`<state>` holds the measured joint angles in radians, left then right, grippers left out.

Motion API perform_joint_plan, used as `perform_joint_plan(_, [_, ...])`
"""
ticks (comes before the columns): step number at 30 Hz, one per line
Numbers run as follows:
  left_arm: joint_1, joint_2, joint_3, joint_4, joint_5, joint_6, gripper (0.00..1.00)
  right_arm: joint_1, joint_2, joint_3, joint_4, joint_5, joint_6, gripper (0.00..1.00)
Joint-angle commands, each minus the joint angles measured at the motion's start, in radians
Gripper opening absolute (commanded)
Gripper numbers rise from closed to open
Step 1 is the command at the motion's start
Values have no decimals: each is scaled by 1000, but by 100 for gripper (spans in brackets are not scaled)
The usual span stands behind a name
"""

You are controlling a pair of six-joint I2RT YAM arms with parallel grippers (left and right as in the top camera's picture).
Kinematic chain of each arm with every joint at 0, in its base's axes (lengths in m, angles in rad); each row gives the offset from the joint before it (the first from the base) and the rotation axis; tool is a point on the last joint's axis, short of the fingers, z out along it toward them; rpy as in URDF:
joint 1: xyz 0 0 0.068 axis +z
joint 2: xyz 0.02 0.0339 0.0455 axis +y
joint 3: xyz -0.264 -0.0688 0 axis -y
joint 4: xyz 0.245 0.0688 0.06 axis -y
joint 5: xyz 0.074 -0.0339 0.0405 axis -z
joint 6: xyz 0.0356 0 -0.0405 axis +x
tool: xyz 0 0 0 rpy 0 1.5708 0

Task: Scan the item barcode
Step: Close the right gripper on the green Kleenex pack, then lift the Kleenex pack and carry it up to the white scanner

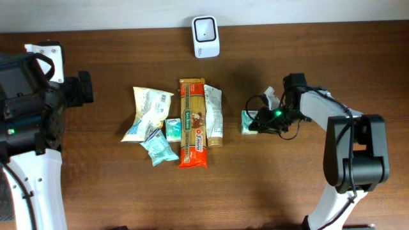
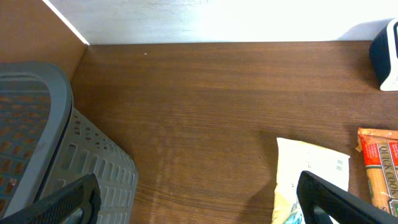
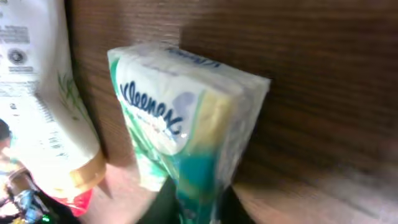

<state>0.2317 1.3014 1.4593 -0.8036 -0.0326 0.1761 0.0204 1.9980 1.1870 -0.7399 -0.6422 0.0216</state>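
A green and white Kleenex tissue pack [image 1: 247,121] [image 3: 180,118] lies right of the row of groceries. My right gripper [image 1: 258,121] [image 3: 196,202] is shut on its near end, with the dark fingers [image 3: 163,200] pressed against both sides of the wrapper. The white barcode scanner [image 1: 206,36] [image 2: 386,57] stands at the back edge of the table. Over the far left of the table, my left gripper [image 1: 84,88] [image 2: 199,202] is open, with nothing between its fingers.
A row of groceries lies mid-table: a pale snack bag [image 1: 149,110] [image 2: 311,177], a small teal pack [image 1: 159,147], a green box [image 1: 172,129], an orange spaghetti pack [image 1: 193,124] and a white pouch [image 1: 214,115] [image 3: 43,99]. A grey basket [image 2: 50,143] stands at the far left.
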Motion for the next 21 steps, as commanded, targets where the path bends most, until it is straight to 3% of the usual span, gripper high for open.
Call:
perform_joint_plan(1, [5, 0, 11, 2, 11, 13, 99, -2, 24, -32, -29, 74, 5, 4])
perform_joint_plan(5, [5, 0, 11, 2, 11, 13, 99, -14, 21, -1, -97, -39, 56, 4])
perform_joint_plan(10, [5, 0, 11, 2, 11, 13, 99, -28, -16, 104, -205, -441, -158, 4])
perform_joint_plan(15, [5, 0, 11, 2, 11, 13, 99, -27, -43, 168, -222, -755, -232, 4])
perform_joint_plan(21, [5, 0, 11, 2, 11, 13, 99, -27, -46, 213, -225, -910, -223, 4])
